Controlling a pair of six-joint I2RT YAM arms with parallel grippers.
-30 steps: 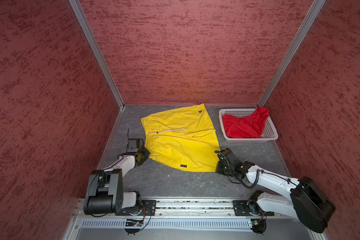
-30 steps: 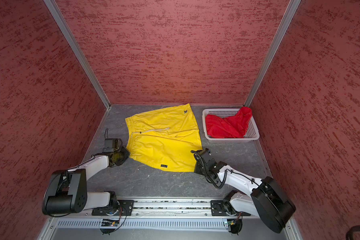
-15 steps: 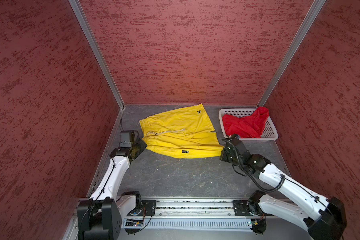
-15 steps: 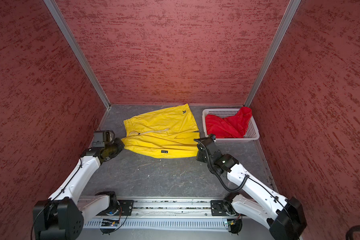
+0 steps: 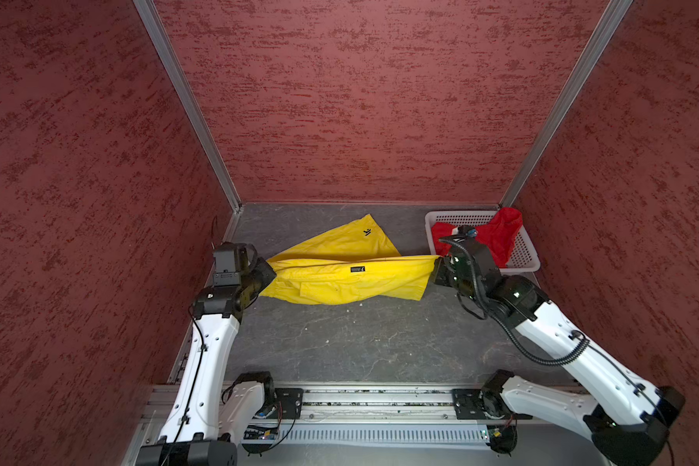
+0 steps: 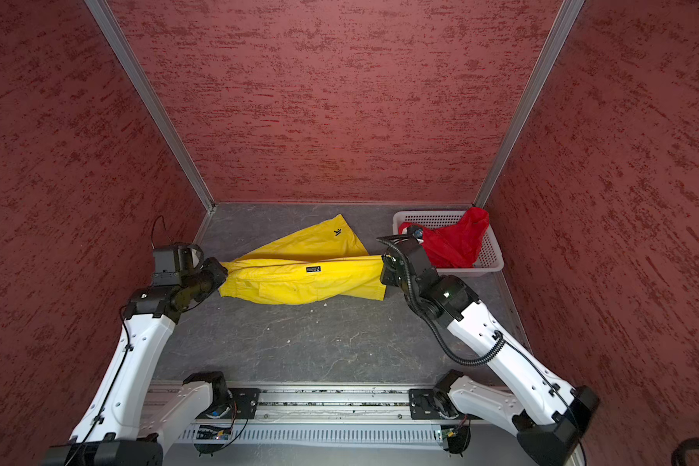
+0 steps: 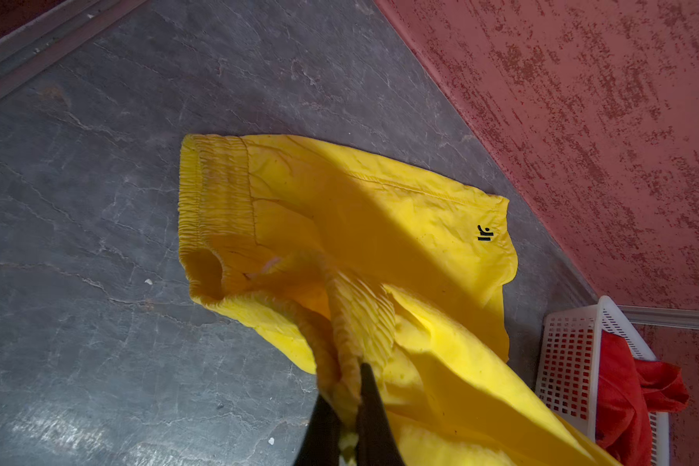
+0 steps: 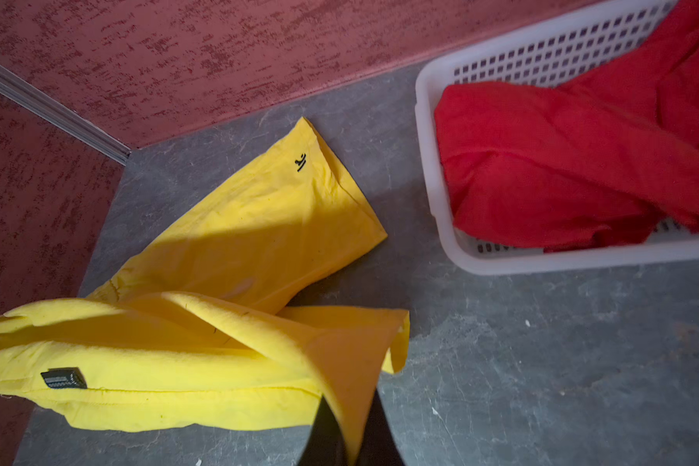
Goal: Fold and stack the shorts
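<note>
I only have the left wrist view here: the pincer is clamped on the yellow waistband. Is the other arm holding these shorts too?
Observer: Yes. The right pincer is shut on a leg hem of the yellow shorts, at the end opposite the left pincer.
Reviewer: So is the cloth off the table?
Observer: Partly. The near half hangs stretched between both pincers; the far leg lies flat on the table.
Reviewer: And the red pair?
Observer: The red shorts lie bunched in the white basket, one part draped over its far corner.
</note>
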